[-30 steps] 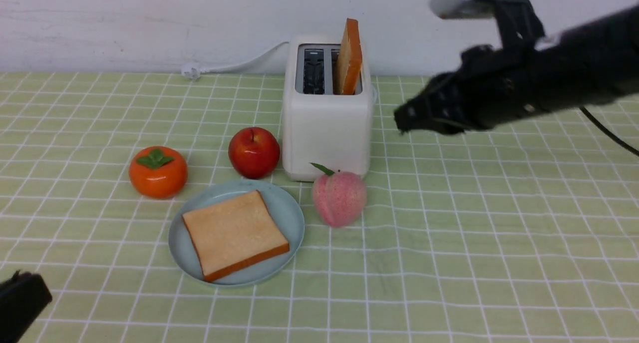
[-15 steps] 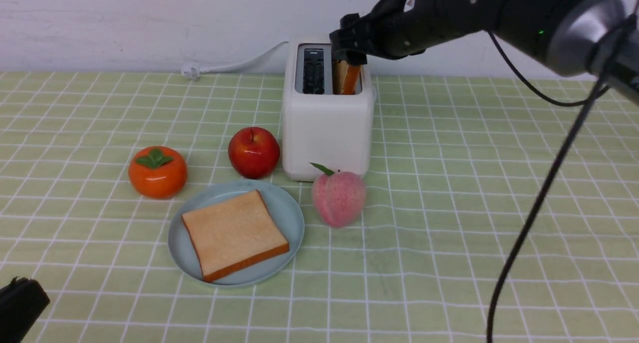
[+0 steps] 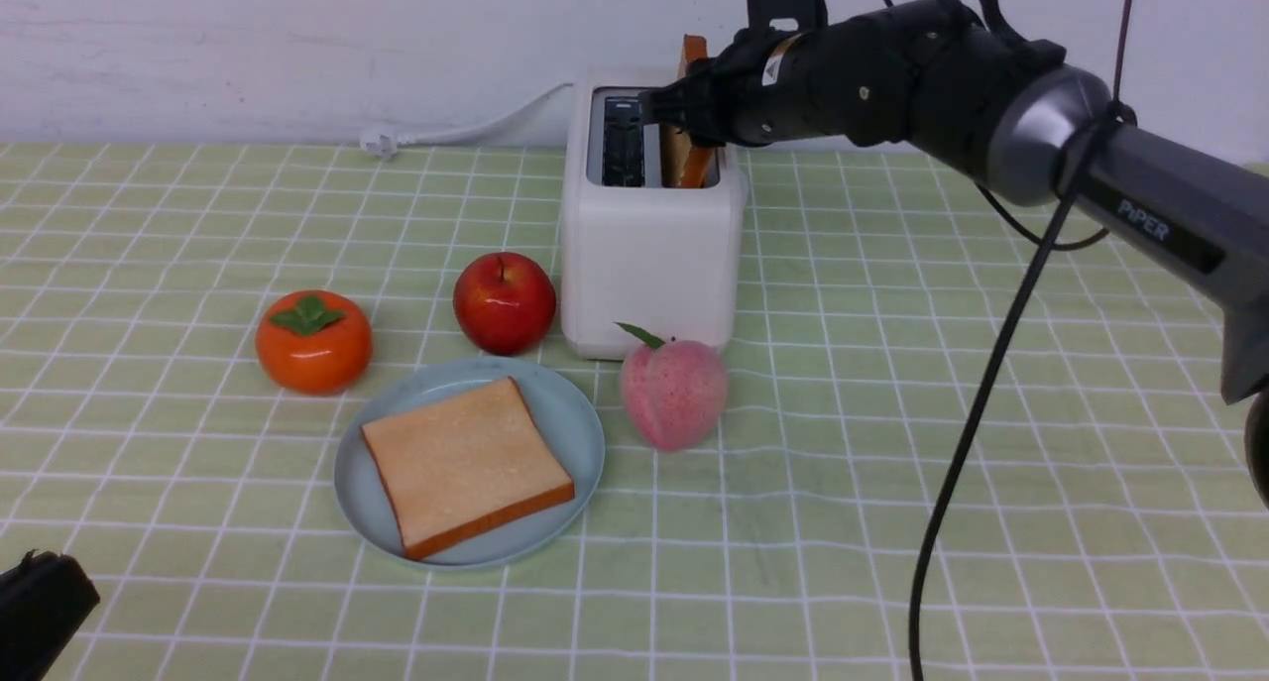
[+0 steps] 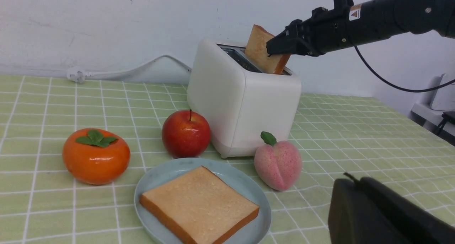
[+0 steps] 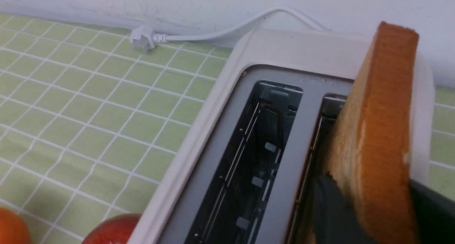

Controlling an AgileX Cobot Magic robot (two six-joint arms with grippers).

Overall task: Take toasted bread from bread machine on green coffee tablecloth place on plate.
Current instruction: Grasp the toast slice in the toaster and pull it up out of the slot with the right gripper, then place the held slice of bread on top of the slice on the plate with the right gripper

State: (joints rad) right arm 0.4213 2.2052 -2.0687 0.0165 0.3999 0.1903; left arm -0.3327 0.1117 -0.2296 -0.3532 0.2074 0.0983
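One slice of toasted bread (image 3: 466, 463) lies flat on the pale blue plate (image 3: 570, 413). A second slice (image 3: 687, 158) stands upright in the right slot of the white bread machine (image 3: 644, 255), on the green coffee tablecloth (image 3: 892, 463). My right gripper (image 3: 684, 106) reaches in from the right above the slots. In the right wrist view its dark fingers (image 5: 330, 205) close in on both sides of the standing slice (image 5: 376, 130). My left gripper (image 3: 40, 597) hovers at the near left corner, shut and empty, with its tips (image 4: 350, 182) together.
A red apple (image 3: 504, 301) sits left of the toaster and a pink peach (image 3: 673, 394) in front of it, both close to the plate. An orange persimmon (image 3: 313, 341) lies further left. The white power cord (image 3: 466, 126) runs along the wall. A black cable (image 3: 981, 403) hangs from my right arm.
My right gripper swung from right of the toaster up to its top, settled over the standing slice, and its jaws are closing on it. The left gripper has stayed put.
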